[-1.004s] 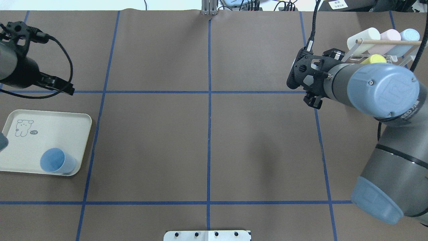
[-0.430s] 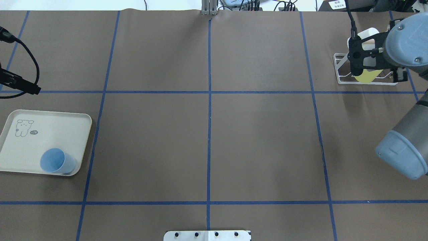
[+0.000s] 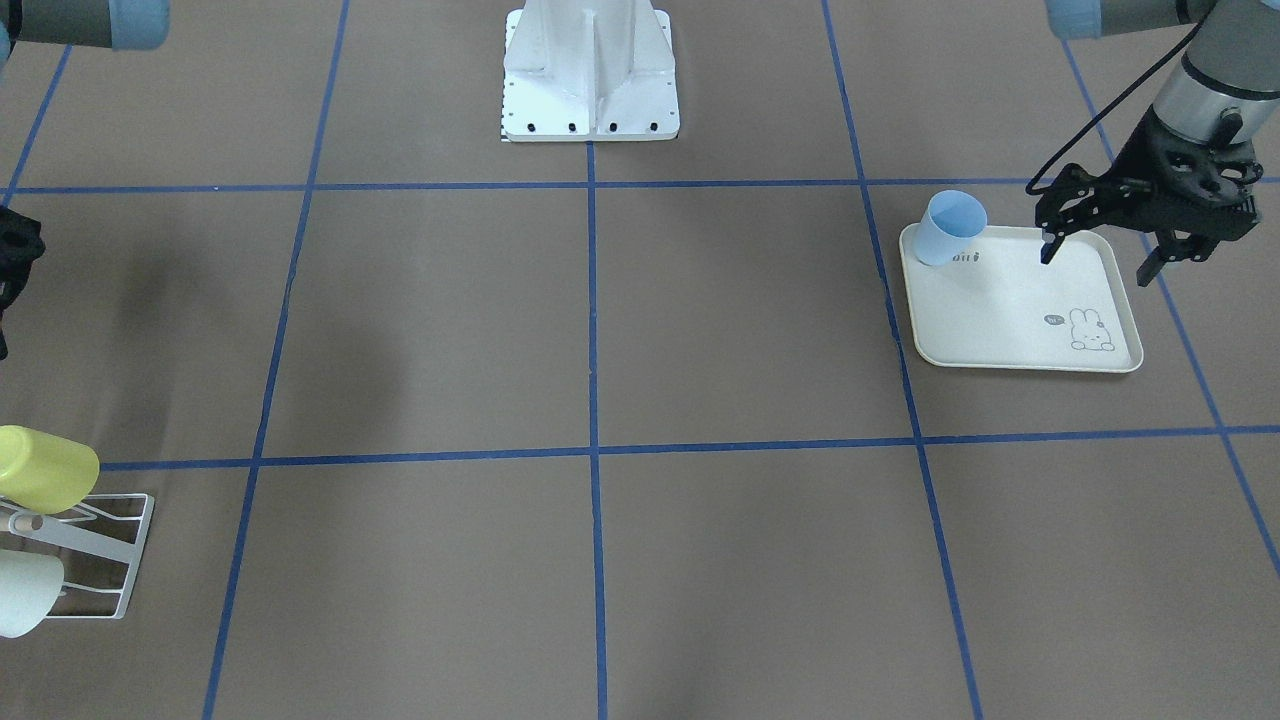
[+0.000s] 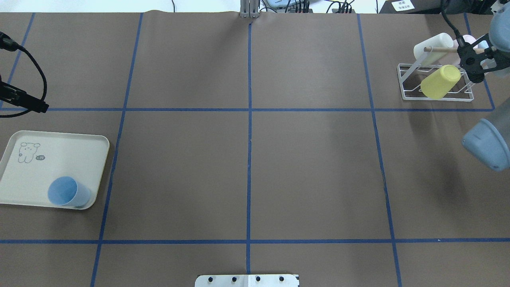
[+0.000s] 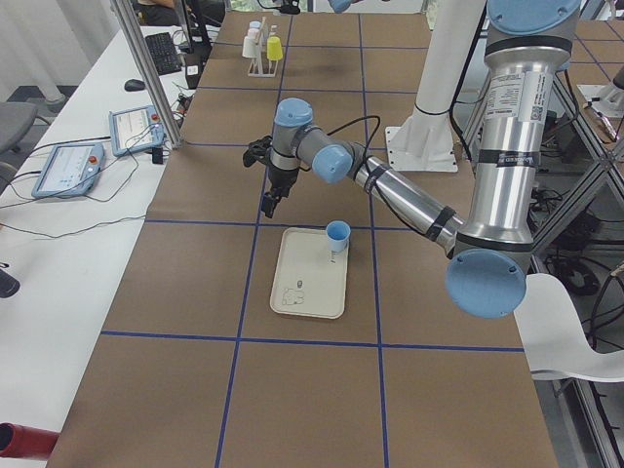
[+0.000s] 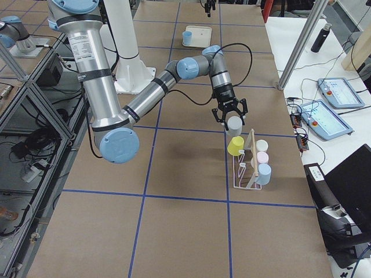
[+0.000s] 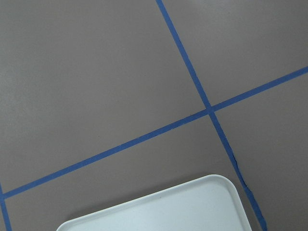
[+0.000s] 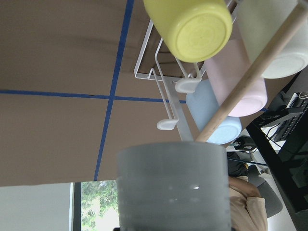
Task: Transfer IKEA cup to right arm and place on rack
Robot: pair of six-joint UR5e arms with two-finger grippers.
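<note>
**Worktop [image 4: 310,167] holding six cups, one rack [image 4: 440,49] and one tray [image 3: 1000,320].** Four cups sit on the rack: yellow [image 4: 439,81], cream [image 8: 274,38], pink [image 8: 240,82] and light blue [image 8: 211,120]. The right gripper [image 6: 231,119] grasps the grey cup [image 8: 172,187] just beside the rack. The left gripper [image 3: 1095,258], fingers spread and empty, hovers near the tray's edge. The blue cup [image 3: 950,228] stands upright in a tray corner. The lettering beside the tray's rabbit print is too small to read.

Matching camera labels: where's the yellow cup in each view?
Front-facing: yellow cup at left edge, lower half.
Overhead: cup upper right.
Exterior left: cup tiny, far top.
Exterior right: cup right of centre.
Left wrist: not in it.
Right wrist: cup top centre, base toward camera.
Shared landmark: the white wire rack holding it.
</note>
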